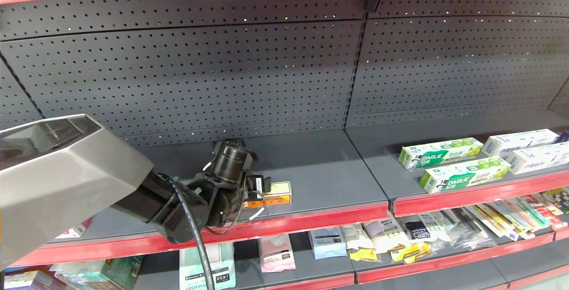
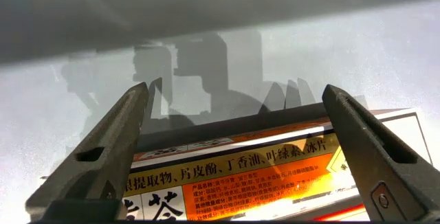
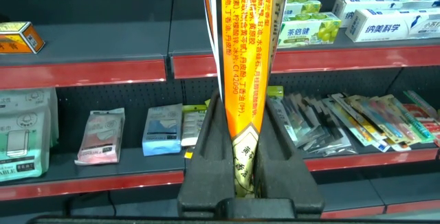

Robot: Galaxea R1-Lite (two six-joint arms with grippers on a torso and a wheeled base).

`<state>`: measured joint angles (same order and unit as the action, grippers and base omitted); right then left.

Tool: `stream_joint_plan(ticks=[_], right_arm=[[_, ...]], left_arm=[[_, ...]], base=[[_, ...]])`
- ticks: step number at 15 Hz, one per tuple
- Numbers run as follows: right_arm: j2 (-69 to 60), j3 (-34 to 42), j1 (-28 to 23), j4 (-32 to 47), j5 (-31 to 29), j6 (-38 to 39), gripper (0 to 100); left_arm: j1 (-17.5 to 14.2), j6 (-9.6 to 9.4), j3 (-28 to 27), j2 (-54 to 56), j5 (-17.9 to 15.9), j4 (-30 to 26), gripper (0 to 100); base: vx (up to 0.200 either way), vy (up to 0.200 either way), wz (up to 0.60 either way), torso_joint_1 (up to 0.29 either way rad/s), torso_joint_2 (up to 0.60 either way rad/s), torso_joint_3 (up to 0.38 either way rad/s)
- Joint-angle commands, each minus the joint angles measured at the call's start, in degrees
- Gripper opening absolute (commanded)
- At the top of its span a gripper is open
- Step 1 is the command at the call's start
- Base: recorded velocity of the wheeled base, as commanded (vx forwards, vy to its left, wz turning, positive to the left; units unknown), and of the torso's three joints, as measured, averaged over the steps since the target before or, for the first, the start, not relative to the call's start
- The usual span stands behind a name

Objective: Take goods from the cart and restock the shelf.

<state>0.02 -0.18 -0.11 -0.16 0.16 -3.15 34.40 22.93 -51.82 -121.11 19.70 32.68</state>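
Store shelving w/ grey pegboard back and red front strips; the middle shelf (image 1: 320, 170) carries the goods.

Nearest, the right gripper (image 3: 244, 114) sits well out in front of the shelving, facing it. Its fingers (image 3: 206, 148) are clenched on a long orange carton (image 3: 240, 38) held on end. The carton's top is cut off by the frame edge.

Next, the left arm comes in low from the left, forearm stretched over the red strip. That puts the left gripper (image 1: 266, 186) down at shelf level near the front edge. Head cam mostly hides its fingers (image 2: 113, 148) behind the wrist housing. The left wrist cam shows them spread wide and released, one to each side over a small yellow-orange box (image 1: 281, 191). This box lies flat on the middle shelf, close to the front strip, w/ its near end cut off in the wrist cam. Can't tell whether the fingers touch it.

Farther right, past the back-panel seam, two green toothpaste cartons (image 1: 440, 153) lie flat, w/ white cartons (image 1: 520, 141) just beyond. The lower shelf (image 1: 306, 274) holds packets (image 1: 326, 241), partly hidden by the strip above.
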Motion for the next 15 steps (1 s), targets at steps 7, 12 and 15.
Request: stream_joint_plan(ticks=[7,12,15], right_arm=[[-0.02,0.01,0.02,-0.02,0.02,-0.02,0],[-0.02,0.01,0.02,-0.02,0.02,-0.02,0],[-0.02,0.01,0.02,-0.02,0.02,-0.02,0]], left_arm=[[0.23,0.10,2.69,1.05,-0.89,0.54,100],[0.40,0.10,3.22,2.02,-1.24,0.36,100],[0.49,0.01,4.54,2.46,-1.33,0.45,100]], base=[[0.000,0.000,0.00,0.000,0.00,0.000],[0.000,0.000,0.00,0.000,0.00,0.000],[0.000,0.000,0.00,0.000,0.00,0.000]])
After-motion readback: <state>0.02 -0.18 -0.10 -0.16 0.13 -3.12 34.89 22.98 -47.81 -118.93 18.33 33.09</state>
